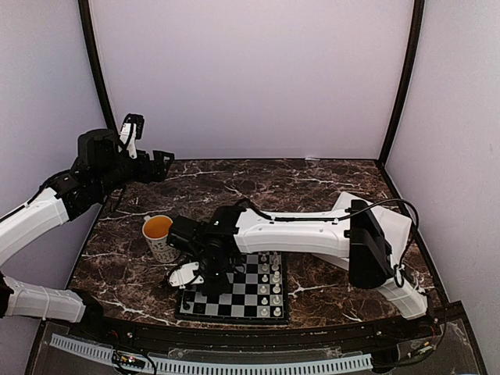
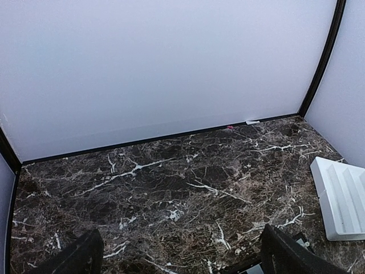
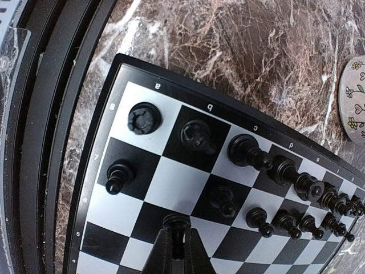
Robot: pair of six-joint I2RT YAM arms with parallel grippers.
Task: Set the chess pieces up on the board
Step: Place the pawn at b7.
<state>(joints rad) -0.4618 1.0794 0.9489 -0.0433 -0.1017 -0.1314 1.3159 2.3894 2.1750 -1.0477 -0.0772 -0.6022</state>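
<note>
The board [image 1: 248, 303] lies at the near table edge; in the right wrist view [image 3: 171, 184] its left corner shows. Black chess pieces stand on it: a rook [image 3: 144, 119], a knight [image 3: 197, 136], a bishop [image 3: 248, 151], then more along the back rank, with pawns [image 3: 117, 176] in the row in front. My right gripper [image 3: 178, 242] is shut on a black pawn [image 3: 177, 221], held just above the board beside the free light square of the pawn row; it shows over the board's left part [image 1: 205, 273]. My left gripper [image 1: 160, 164] is open and empty, raised at the back left [image 2: 182, 260].
A white mug [image 1: 160, 234] with an orange inside stands left of the board. White chess pieces [image 1: 269, 285] stand on the board's right side. A white tray [image 1: 394, 223] lies at the right, also in the left wrist view [image 2: 342, 200]. Walls enclose the marble table.
</note>
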